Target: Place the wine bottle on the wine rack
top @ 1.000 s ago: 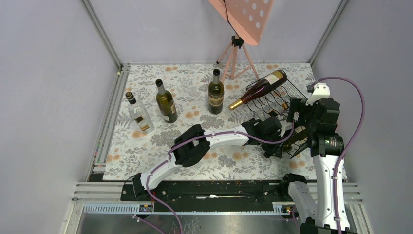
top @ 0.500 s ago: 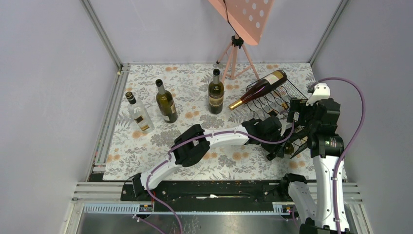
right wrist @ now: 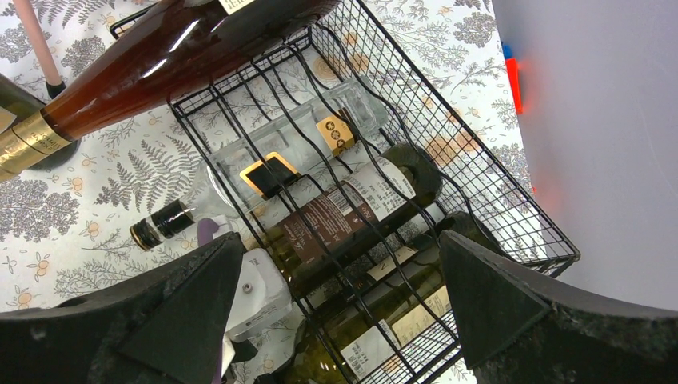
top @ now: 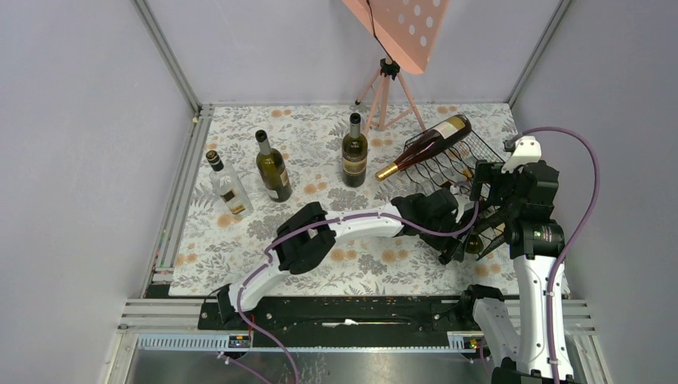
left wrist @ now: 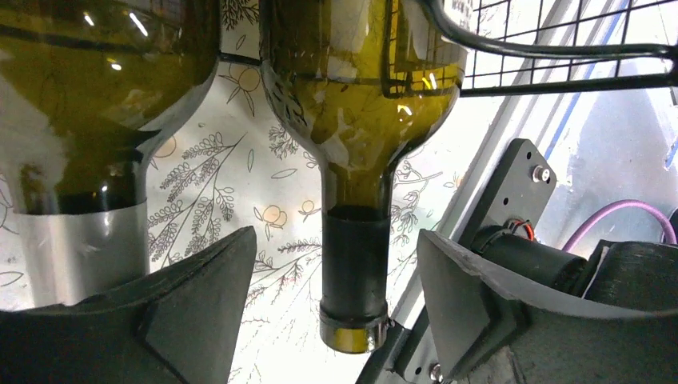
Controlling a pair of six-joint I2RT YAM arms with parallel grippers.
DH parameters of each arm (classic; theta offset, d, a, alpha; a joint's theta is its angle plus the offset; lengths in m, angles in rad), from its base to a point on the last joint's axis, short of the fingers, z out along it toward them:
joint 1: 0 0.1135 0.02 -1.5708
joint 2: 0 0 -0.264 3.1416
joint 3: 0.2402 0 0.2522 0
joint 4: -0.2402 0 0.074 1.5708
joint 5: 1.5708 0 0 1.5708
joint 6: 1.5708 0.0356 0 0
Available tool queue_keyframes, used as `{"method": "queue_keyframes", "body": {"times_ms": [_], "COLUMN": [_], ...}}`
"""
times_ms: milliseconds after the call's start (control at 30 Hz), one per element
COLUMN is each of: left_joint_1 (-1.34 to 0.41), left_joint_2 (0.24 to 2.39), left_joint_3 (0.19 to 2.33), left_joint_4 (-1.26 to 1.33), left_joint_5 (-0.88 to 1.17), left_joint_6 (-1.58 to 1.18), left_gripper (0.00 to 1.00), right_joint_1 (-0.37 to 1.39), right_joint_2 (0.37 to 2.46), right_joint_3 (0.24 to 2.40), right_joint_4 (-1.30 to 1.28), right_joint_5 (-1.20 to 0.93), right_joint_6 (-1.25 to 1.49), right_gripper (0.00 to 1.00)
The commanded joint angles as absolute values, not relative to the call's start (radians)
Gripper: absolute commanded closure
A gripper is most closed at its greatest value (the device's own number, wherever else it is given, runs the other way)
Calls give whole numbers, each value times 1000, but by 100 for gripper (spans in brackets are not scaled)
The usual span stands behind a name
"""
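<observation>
In the left wrist view the left gripper (left wrist: 334, 240) has its jaws spread on either side of the wine bottle (left wrist: 360, 120), with a gap between each finger and the dark-capped neck. The green body runs off the top of the frame, and black wire crosses it. A second bottle (left wrist: 72, 120) is cut off at the left edge. From above, both arms cover the near end of the wine rack (top: 452, 164), so the bottle's cradle is hard to make out. The right gripper (right wrist: 342, 240) hangs wide open over the rack, pinching nothing. A reddish bottle (top: 428, 142) lies on the top tier. Further left, three bottles (top: 273, 168) stand upright on the floral cloth (top: 208, 248). At the top of the frame, the plate of the pink tripod stand (top: 387, 88) is cropped.
</observation>
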State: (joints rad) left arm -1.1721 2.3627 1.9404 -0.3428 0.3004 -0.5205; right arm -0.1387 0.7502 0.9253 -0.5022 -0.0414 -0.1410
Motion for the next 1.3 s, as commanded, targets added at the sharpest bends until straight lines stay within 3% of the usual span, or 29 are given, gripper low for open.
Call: {"method": "queue_keyframes", "body": {"times_ms": [0,533,867,1033,1267], "left_joint_1": [-1166,-1181,-1162,-1065,-793], "left_joint_2": [2250,1978,1781,1662,1488], "left_joint_3": [1929,1723,1659,1590,1531], "left_joint_4": [-292,-342,-502,-538,-535], "left_joint_5": [289,267,121,64,117], "left_joint_6": [-517,-365,-64,-25,-42], "left_gripper": [21,19,15,13,10], "right_joint_1": [-147,-149,-149,-149,-149], "right_joint_2": [753,759,746,730,727], "right_joint_3": [922,942,945,952,960], "right_joint_4": [-516,-530,-536,-540,-528], "right_joint_5": [-48,-47,-117,-224,-454], "right_joint_6": [-149,-151,-166,-191,-176], "right_gripper": [0,0,1,0,0]}}
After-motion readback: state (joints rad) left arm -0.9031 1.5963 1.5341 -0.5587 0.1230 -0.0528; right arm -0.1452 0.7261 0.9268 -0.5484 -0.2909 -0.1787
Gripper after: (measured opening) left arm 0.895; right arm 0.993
